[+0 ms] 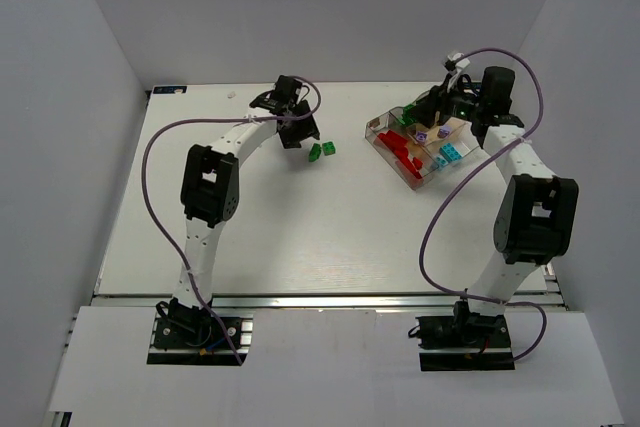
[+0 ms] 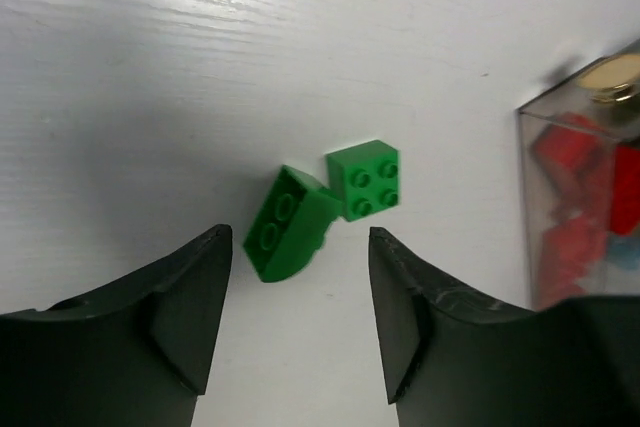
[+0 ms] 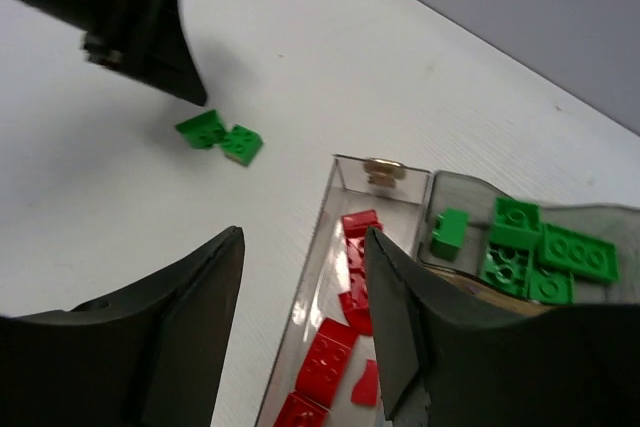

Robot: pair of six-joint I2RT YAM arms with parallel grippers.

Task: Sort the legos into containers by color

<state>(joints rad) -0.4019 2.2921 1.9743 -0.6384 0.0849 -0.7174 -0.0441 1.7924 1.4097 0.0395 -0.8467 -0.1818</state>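
As we sort, two green legos lie touching, left of the tray.
Our left gripper hovers by them, jaws apart; our right gripper gapes empty over the tray.

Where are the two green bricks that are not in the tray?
In the top view the two green bricks lie together on the table, left of the tray, beside the left gripper.

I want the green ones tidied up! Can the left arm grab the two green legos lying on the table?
Probably yes. The left gripper hangs open right above the tipped green lego, with the square green lego close beside it. Nothing blocks the way, though it may nudge the square one.
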